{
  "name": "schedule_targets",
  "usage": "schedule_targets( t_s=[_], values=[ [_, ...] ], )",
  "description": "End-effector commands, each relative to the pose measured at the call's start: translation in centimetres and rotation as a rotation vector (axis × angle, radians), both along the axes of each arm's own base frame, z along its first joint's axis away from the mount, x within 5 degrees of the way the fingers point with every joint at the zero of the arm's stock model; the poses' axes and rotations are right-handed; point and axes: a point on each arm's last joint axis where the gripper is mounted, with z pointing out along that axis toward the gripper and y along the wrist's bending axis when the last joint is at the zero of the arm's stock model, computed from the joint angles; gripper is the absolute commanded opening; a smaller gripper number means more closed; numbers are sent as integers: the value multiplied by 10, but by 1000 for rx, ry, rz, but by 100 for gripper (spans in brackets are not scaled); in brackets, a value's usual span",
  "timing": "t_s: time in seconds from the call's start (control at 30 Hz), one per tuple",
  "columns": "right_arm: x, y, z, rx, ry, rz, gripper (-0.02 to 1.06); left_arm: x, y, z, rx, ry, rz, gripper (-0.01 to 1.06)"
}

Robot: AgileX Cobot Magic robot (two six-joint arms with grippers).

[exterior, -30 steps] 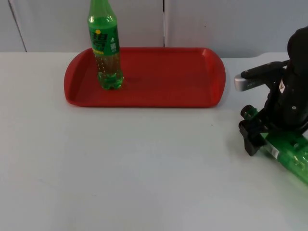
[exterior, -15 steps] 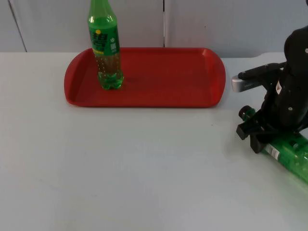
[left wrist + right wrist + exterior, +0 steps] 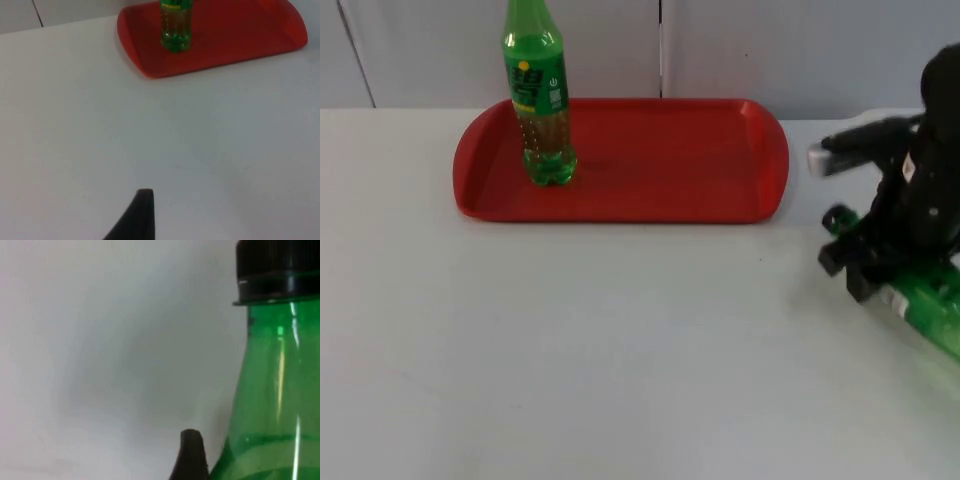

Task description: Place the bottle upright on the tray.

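Top view is showing a white table top [image 3: 570, 340] running back to a grey partition wall [image 3: 800, 50] with a dark vertical seam in it. Red tray [image 3: 650, 160] is lying at the far side of the table, near the wall, long side facing the camera. One green bottle with a label [image 3: 538, 95] is standing upright on the tray's left part, some liquid sitting in its base.

Right gripper [image 3: 868, 262] is low over the table at the right edge, well apart from the tray. It has closed on the neck end of a second green bottle [image 3: 928, 308] and is just lifting it off the table, the bottle tilted on its side, dark cap [image 3: 838, 219] pointing toward the tray, body running off toward the right edge. Fingers are clamping around the bottle near the neck, narrow gap, bottle in between.

Right wrist view is showing the held bottle [image 3: 272, 405] up close: green shoulder, black cap [image 3: 277, 271], white table behind, one black fingertip [image 3: 190, 455] sitting right beside the bottle's shoulder.

Left wrist view is looking across bare white table [image 3: 150, 125] at the tray [image 3: 235, 42] and the upright bottle [image 3: 175, 27] standing on it. One black fingertip [image 3: 137, 217] of the left gripper is showing over the table; cannot tell how far its fingers are apart. Left arm is waiting, well apart from the tray.
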Motion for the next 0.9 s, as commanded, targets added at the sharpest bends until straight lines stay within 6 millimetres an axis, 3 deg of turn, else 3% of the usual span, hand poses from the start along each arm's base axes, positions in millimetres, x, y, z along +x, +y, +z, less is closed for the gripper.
schedule_targets(
  t_s=[0.0, 0.03, 0.2, 0.23, 0.33, 0.4, 0.47, 0.53, 0.73, 0.87],
  values=[
    [4, 2, 40, 59, -150, 30, 0, 0, 0, -1, -3, -1, -2, 105],
    [4, 2, 40, 59, -150, 30, 0, 0, 0, -1, -3, -1, -2, 105],
    [12, 12, 103, 247, -506, 91, 0, 0, 0, -1, -3, -1, -2, 105],
    [12, 12, 103, 247, -506, 91, 0, 0, 0, -1, -3, -1, -2, 105],
    [19, 23, 139, 413, -797, 157, 0, 0, 0, -1, -3, -1, -2, 105],
    [19, 24, 143, 437, -837, 167, 0, 0, 0, -1, -3, -1, -2, 105],
    [22, 31, 162, 551, -1040, 224, 0, 0, 0, -1, -3, -1, -2, 105],
    [24, 34, 168, 605, -1157, 262, 0, 0, 0, -1, -1, -1, -1, 105],
    [31, 40, 173, 679, -1259, 283, 0, 0, 0, -1, -1, -1, -1, 105],
    [38, 40, 161, 806, -1327, 203, 0, 0, 0, -1, -1, -1, -1, 105]
  ],
)
